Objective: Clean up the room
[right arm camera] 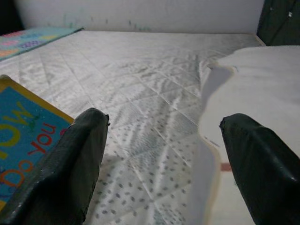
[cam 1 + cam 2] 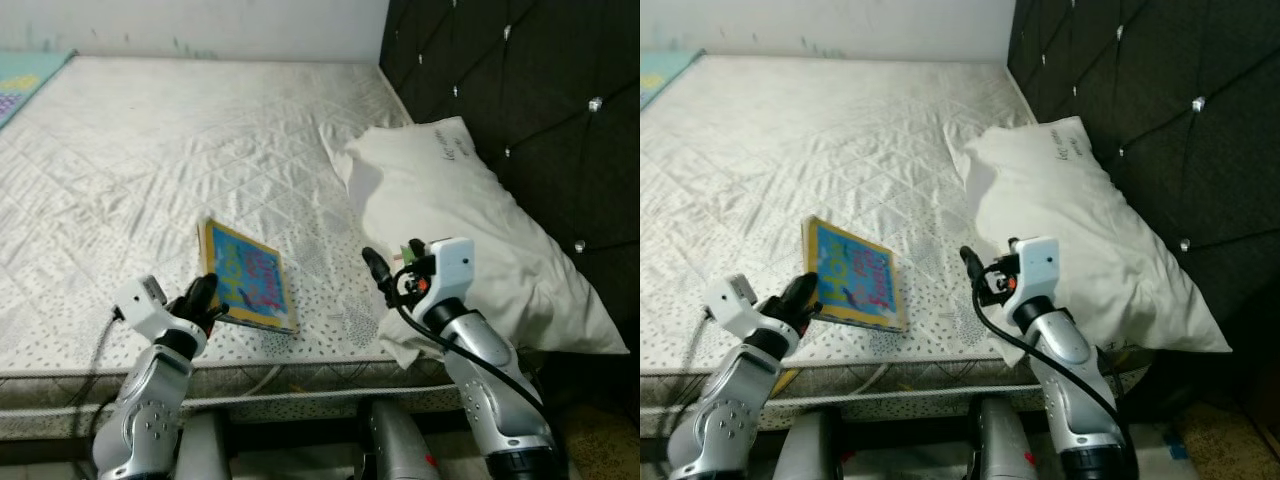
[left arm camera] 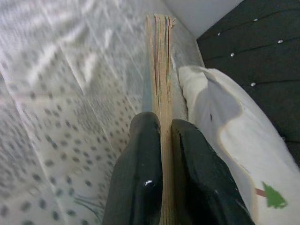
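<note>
The picture book [image 2: 248, 277] was held in the air near the front edge of the mattress [image 2: 150, 150], its long axis running from that edge toward the wall, with the pillow [image 2: 470, 230] well off toward the headboard corner. The left claw [image 2: 207, 298] was clamped on the book's near left edge, pages pinched between both fingers [image 3: 140, 178]. The right claw [image 2: 378, 270] hovered spread apart between book and pillow, farther from the book, so the lift was the left arm's.

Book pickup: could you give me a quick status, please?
Left hand shut on book above mattress edge. Right hand open, beside pillow. Nothing blocking.
</note>
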Tool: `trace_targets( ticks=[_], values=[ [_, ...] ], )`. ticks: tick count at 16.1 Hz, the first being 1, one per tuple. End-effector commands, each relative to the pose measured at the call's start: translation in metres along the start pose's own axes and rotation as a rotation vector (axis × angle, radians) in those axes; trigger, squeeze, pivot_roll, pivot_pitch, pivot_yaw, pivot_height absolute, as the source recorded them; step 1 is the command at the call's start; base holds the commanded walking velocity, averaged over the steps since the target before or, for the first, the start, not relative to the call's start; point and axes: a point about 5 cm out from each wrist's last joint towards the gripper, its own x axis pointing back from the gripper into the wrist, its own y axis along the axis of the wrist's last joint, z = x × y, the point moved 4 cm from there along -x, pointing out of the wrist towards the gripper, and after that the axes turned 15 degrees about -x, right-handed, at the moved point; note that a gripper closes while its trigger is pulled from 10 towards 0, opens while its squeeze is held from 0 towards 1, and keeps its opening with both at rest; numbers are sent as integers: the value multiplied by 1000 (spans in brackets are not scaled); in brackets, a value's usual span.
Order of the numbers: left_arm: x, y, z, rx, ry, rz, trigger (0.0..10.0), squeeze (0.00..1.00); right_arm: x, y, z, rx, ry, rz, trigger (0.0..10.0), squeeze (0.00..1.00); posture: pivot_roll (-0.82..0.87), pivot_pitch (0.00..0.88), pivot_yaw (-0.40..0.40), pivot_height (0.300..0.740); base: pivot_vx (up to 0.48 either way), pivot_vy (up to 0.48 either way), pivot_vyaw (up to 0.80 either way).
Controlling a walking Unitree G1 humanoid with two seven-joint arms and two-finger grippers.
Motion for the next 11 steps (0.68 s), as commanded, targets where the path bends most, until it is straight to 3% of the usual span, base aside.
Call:
trace_targets(
  ticks=[1, 2, 4, 9, 11],
  values=[
    [-5, 6, -14, 126, -49, -18, 10000, 0, 3, 6, -3, 14, -2, -10, 10000, 0, -126, 51, -64, 568, 0, 0, 0],
    [-5, 5, -21, 201, -78, -15, 10000, 0, 4, 7, -5, 22, -5, -10, 10000, 0, -133, 53, -66, 568, 0, 0, 0],
    [-2, -7, -38, 254, -161, 51, 10000, 0, 7, 13, -11, 40, -17, -11, 10000, 0, -157, 60, -77, 568, 0, 0, 0],
    [-4, -8, -41, 286, -184, 65, 10000, 0, 8, 15, -12, 46, -19, -13, 10000, 0, -165, 62, -80, 568, 0, 0, 0],
    [-18, -10, -36, 312, -170, 105, 10000, 0, 25, 21, -9, 88, 74, 31, 10000, 0, -208, 70, -77, 568, 0, 0, 0]
  ],
)
